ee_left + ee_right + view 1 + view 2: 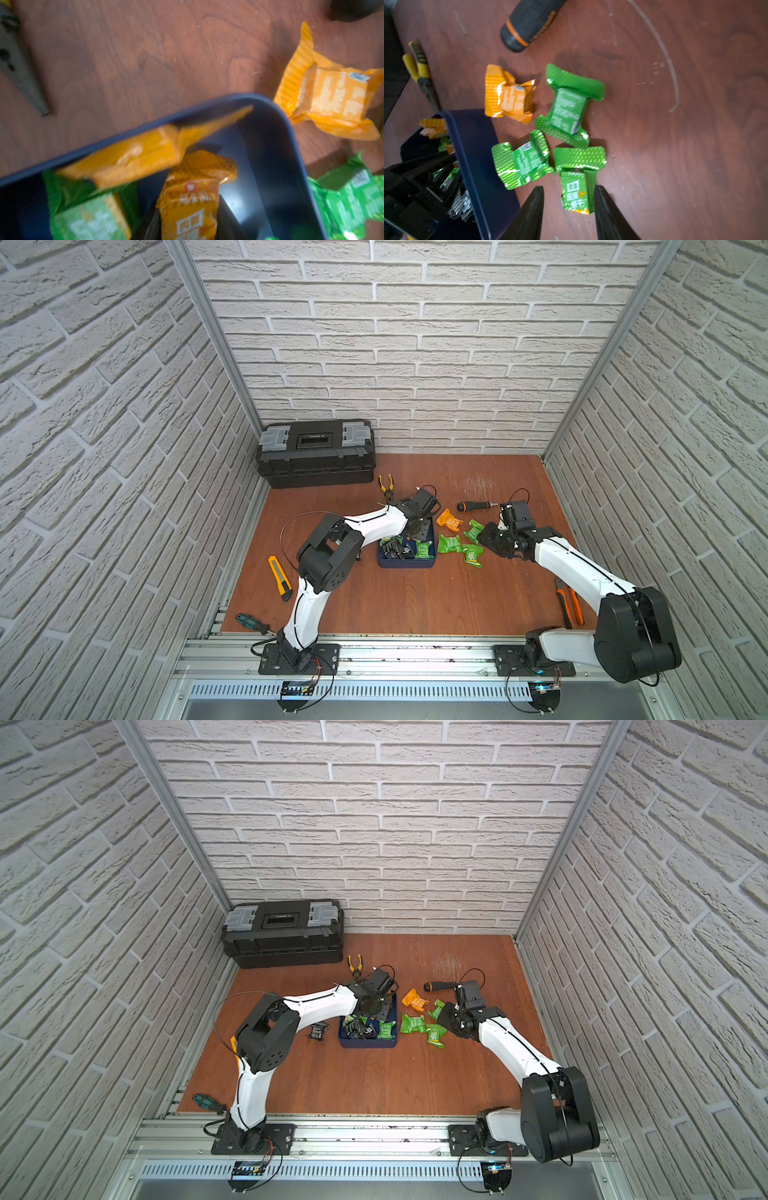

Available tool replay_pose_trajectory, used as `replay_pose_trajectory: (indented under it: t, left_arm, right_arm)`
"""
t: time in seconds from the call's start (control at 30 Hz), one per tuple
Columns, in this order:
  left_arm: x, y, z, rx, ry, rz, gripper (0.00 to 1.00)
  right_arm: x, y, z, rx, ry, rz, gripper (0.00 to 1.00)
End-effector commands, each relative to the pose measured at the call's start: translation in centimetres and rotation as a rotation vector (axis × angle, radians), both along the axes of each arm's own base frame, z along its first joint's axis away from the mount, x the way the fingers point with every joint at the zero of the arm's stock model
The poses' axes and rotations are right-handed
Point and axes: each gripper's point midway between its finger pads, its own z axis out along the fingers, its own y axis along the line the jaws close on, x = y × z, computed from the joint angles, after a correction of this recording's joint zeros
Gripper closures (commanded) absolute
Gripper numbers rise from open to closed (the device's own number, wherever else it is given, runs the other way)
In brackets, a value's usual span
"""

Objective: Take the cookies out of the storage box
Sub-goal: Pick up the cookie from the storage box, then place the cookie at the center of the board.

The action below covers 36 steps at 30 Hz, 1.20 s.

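The navy storage box [405, 565] sits mid-table with black [395, 549] and green cookies [424, 549] inside. My left gripper [417, 529] reaches into its far side and is shut on an orange cookie packet [193, 187]. A second orange packet [135, 158] leans on the box rim [291, 133]. To the right of the box, one orange [508, 97] and three green cookies [571, 104] lie on the table. My right gripper [568, 187] stands open short of the nearest green packet [576, 193], which rests on the wood. A black packet [319, 1031] lies left of the box.
A black toolbox [316, 452] stands at the back left, with yellow pliers [386, 485] in front of it. A black-and-orange screwdriver [476, 505] lies behind the right gripper. Orange pliers [569, 605], a yellow utility knife [279, 576] and a green screwdriver [251, 622] lie nearer the front.
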Motion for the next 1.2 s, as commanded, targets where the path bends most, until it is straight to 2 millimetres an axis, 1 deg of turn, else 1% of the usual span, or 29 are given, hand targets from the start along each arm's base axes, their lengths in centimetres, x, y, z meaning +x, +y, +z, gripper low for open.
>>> replay_pose_trajectory:
  t: [0.0,0.1,0.23,0.37,0.5,0.57,0.63,0.73,0.83,0.97,1.17]
  left_arm:
    - [0.3,-0.4,3.7,-0.124,-0.057,0.045,0.65]
    - [0.1,0.3,4.8,-0.171,-0.061,0.08,0.65]
    - [-0.1,1.6,6.0,-0.216,-0.072,0.132,0.64]
    - [-0.4,3.3,6.5,-0.234,-0.069,0.188,0.64]
    - [-0.8,6.2,6.9,-0.242,-0.076,0.268,0.63]
    - [-1.1,7.9,7.0,-0.241,-0.079,0.308,0.63]
    - [-1.3,9.8,7.3,-0.245,-0.084,0.344,0.63]
    - [-1.9,12.3,7.5,-0.229,-0.082,0.382,0.63]
    - [-2.4,14.5,7.4,-0.2,-0.074,0.406,0.62]
    - [-3.2,16.4,6.8,-0.182,-0.052,0.423,0.62]
    - [-4.2,17.6,5.5,-0.152,-0.016,0.437,0.62]
  right_arm:
    - [1.0,3.2,2.3,-0.044,-0.066,0.132,0.58]
    - [1.3,6.1,2.7,-0.079,-0.068,0.238,0.59]
    - [1.9,9.3,2.4,-0.12,-0.058,0.35,0.6]
    - [2.5,11.4,1.5,-0.156,-0.033,0.418,0.62]
    - [3.1,13.0,0.2,-0.174,0.0,0.465,0.65]
    - [3.2,13.2,-0.6,-0.187,0.024,0.469,0.67]
    - [3.3,13.4,-1.3,-0.193,0.045,0.471,0.7]
    - [3.5,13.3,-1.8,-0.21,0.058,0.466,0.76]
    - [3.6,12.7,-1.9,-0.245,0.064,0.456,0.79]
    - [3.5,12.1,-1.8,-0.275,0.066,0.456,0.83]
    - [3.5,11.4,-1.5,-0.291,0.062,0.453,0.84]
